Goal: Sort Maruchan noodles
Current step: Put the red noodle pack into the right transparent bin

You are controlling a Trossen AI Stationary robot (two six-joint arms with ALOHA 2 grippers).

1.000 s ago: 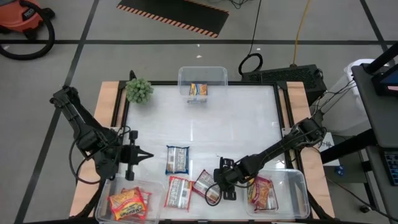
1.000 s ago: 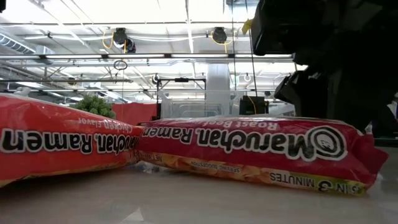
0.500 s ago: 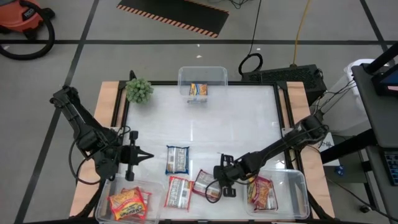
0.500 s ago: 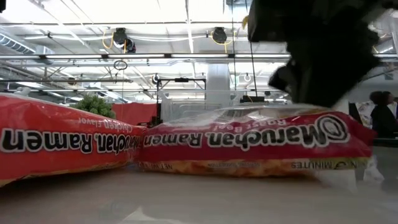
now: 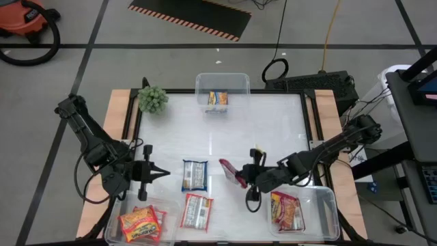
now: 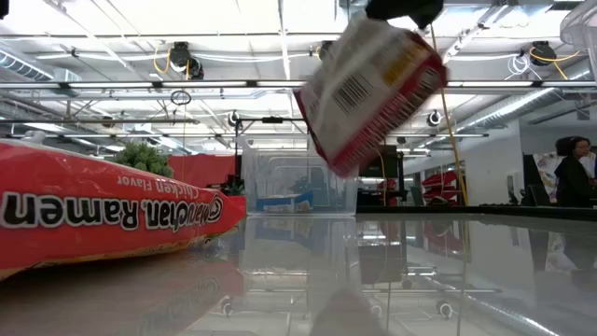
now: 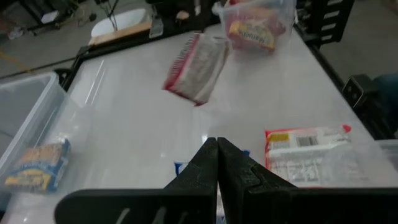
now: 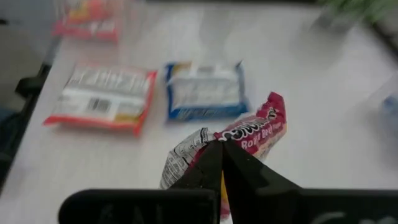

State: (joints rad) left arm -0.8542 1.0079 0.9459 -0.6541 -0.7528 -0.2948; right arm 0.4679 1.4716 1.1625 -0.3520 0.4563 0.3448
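Observation:
My right gripper (image 5: 246,180) is shut on a red Maruchan noodle packet (image 5: 231,171) and holds it in the air above the table's middle; the low view shows that packet (image 6: 373,89) tilted. A blue-and-white packet (image 5: 194,175) and a red-and-white packet (image 5: 196,210) lie flat on the table. My left gripper (image 5: 162,172) hovers shut over the left side, touching nothing. More packets lie in the near left tub (image 5: 115,217), the near right tub (image 5: 321,198) and the far tub (image 5: 222,80). My right gripper pinches the red packet between its two fingers at one edge (image 8: 214,138), where the wrapper crumples. The fingers slant down from the table's right side. The packet is lifted clear of the table and sticks out tilted beyond the fingertips, its red face and its white back both showing.
A green bushy plant (image 5: 153,100) stands at the far left corner. The table's far half between the plant and the far tub is bare white surface (image 5: 273,130). A person (image 6: 571,168) sits in the room beyond the table.
My right gripper has taken hold of the red packet near the front edge, then risen and gone toward the far edge, turning as it went. The packet has left the table and now hangs tilted in the air. The other packets have stayed where they were.

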